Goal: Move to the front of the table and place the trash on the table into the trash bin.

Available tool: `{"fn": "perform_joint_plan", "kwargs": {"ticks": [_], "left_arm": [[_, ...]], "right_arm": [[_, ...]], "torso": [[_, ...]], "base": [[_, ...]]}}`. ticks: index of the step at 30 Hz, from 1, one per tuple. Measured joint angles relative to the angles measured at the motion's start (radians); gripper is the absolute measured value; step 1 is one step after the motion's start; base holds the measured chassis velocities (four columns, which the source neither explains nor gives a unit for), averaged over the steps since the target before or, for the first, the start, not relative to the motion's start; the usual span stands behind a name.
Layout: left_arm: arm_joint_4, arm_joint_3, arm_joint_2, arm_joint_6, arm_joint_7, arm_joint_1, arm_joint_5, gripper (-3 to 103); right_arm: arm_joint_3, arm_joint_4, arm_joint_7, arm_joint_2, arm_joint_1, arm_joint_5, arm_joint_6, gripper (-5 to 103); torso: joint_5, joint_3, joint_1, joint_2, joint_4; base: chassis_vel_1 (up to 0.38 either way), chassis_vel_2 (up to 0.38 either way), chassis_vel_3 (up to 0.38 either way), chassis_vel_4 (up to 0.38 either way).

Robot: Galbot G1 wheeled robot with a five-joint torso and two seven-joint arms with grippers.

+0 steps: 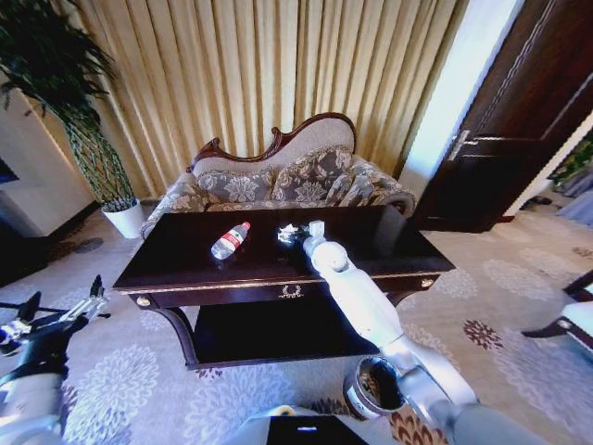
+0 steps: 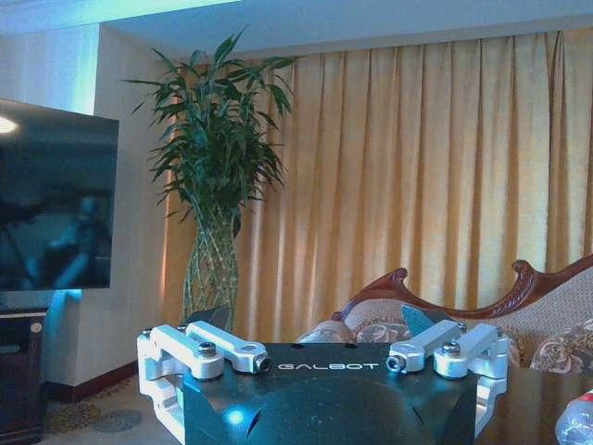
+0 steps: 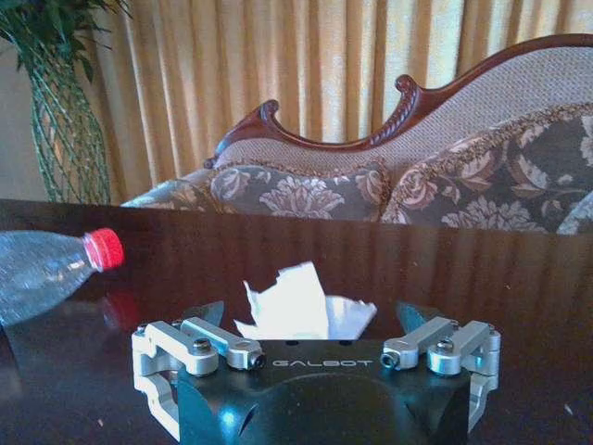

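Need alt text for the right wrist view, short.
Right gripper open low over the dark table, a white crumpled paper scrap between its fingers. A red-capped clear bottle lies nearby; a patterned sofa and curtains behind.

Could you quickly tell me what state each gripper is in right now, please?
Left gripper: jaws open, holding nothing, parked beside the table.
Right gripper: over the tabletop, jaws open around a white paper scrap, not yet closed on it.

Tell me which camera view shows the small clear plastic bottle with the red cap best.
The head view: the small clear plastic bottle with the red cap lies whole on the dark glossy wooden table. The right wrist view shows its cap end close up, body cut off. The left wrist view catches a sliver at the edge.
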Motion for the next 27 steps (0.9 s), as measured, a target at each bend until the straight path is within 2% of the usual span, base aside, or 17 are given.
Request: {"fn": "perform_joint_plan", "kwargs": {"ticks": [1,3,5,8,9,13,15,16,17,20,21,23,24,25,27], "left_arm": [[0.000,0.001,0.000,0.000,0.000,-0.001,0.000,100],[0.000,0.001,0.000,0.000,0.001,-0.003,0.003,100],[0.000,0.001,0.000,-0.001,0.001,-0.003,0.004,100],[0.000,-0.002,0.002,-0.003,0.001,-0.002,0.005,100],[0.000,-0.002,0.002,-0.003,0.001,-0.002,0.005,100],[0.000,-0.010,0.002,-0.011,0.001,0.004,0.003,100],[0.000,-0.012,0.002,-0.012,0.001,0.006,0.002,100],[0.000,-0.015,0.001,-0.013,0.001,0.007,0.001,100],[0.000,-0.015,0.001,-0.013,0.001,0.007,0.001,100],[0.000,-0.026,0.001,-0.017,0.002,0.011,-0.008,100],[0.000,-0.026,0.001,-0.017,0.002,0.011,-0.008,100],[0.000,-0.033,0.004,-0.018,0.002,0.012,-0.016,100],[0.000,-0.033,0.005,-0.018,0.002,0.012,-0.017,100],[0.000,-0.033,0.006,-0.019,0.002,0.012,-0.019,100],[0.000,-0.033,0.007,-0.019,0.002,0.012,-0.020,100]], "right_arm": [[0.000,0.001,0.002,-0.002,-0.002,-0.003,-0.001,101],[-0.001,0.002,0.013,-0.002,-0.005,-0.008,-0.002,95],[-0.003,0.003,0.021,-0.002,-0.005,-0.008,-0.002,95],[-0.006,0.009,0.038,0.000,-0.009,-0.007,-0.002,79],[-0.006,0.009,0.038,0.000,-0.009,-0.007,-0.002,79],[-0.011,0.015,0.041,0.000,-0.015,-0.007,-0.002,57],[-0.011,0.016,0.041,0.001,-0.016,-0.007,-0.002,57],[-0.011,0.018,0.041,0.001,-0.018,-0.006,-0.002,51],[-0.011,0.018,0.041,0.001,-0.018,-0.006,-0.002,51],[-0.014,0.027,0.042,-0.002,-0.023,-0.005,-0.002,35],[-0.014,0.027,0.042,-0.002,-0.023,-0.005,-0.002,35],[-0.014,0.039,0.044,-0.007,-0.027,-0.001,-0.003,24],[-0.014,0.046,0.047,-0.008,-0.029,0.002,-0.003,24],[-0.012,0.066,0.057,-0.013,-0.035,0.013,0.000,14],[-0.008,0.085,0.067,-0.018,-0.041,0.023,0.007,14]], "torso": [[0.0000,0.000,0.000,0.000,-0.0001],[0.0000,0.000,0.000,0.000,-0.0001],[0.0000,0.000,0.000,0.000,0.0000],[-0.0001,0.000,0.000,0.000,0.0000],[-0.0001,0.000,0.000,0.000,0.0000],[0.0000,0.000,0.000,0.000,0.0000],[0.0000,0.000,0.000,0.000,0.0000],[0.0000,0.000,0.000,0.000,0.0000],[0.0000,0.000,0.000,0.000,0.0000],[0.0000,0.000,0.000,0.000,0.0001],[0.0000,0.000,0.000,0.000,0.0001],[-0.0001,0.000,0.000,0.000,0.0000],[0.0000,0.000,0.000,0.000,0.0000],[0.0000,0.000,0.000,0.000,0.0001],[0.0000,0.000,0.000,0.000,0.0002]], "base": [[0.000,0.000,0.000,0.000],[0.000,0.000,0.000,0.000],[0.000,0.000,0.000,0.000],[0.000,0.000,0.000,0.000],[0.000,0.000,0.000,0.000],[0.000,0.000,0.000,0.000],[0.000,0.000,0.000,0.000],[0.000,0.000,0.000,0.000],[0.000,0.000,0.000,0.000],[0.000,0.000,0.000,0.000],[0.000,0.000,0.000,0.000],[0.000,0.000,0.000,0.000],[0.000,0.000,0.000,0.000],[0.000,0.000,0.000,0.000],[0.000,0.000,0.000,0.000]]}}
